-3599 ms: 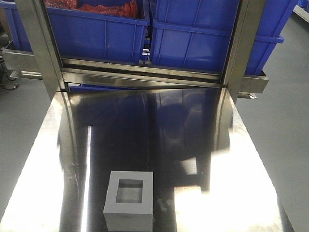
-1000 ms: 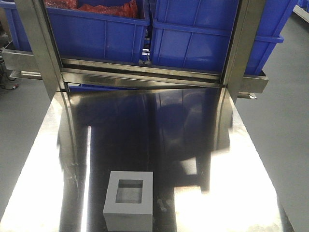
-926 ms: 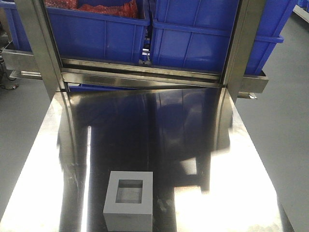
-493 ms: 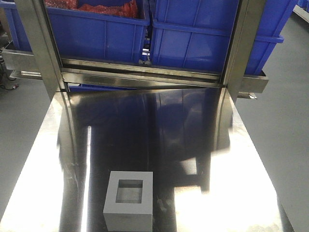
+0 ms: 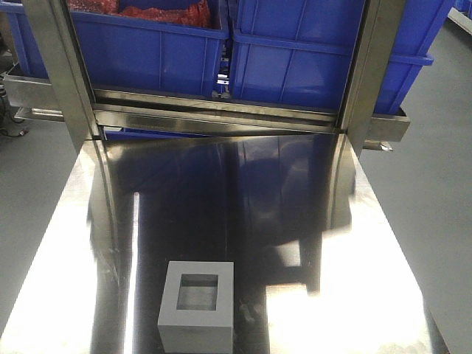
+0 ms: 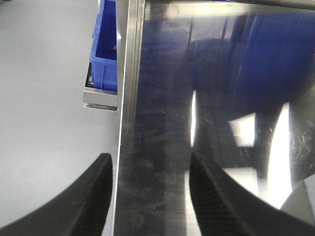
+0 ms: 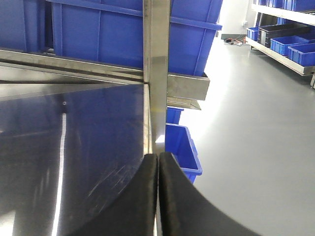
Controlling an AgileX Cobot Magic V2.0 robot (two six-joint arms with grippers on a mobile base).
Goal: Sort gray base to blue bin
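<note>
Front-facing view, matte gray base [image 5: 196, 306], boxy block with shallow square recess facing up, resting by camera-side edge of mirror-bright steel desk [image 5: 354, 295], left gripper [image 6: 150, 196] jaws spread wide, empty, right gripper [image 7: 158, 196] jaws pressed together, holding nothing

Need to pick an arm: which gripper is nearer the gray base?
Left. Left gripper hangs over the table's left edge, gray base to its right; right gripper over the right edge.
</note>
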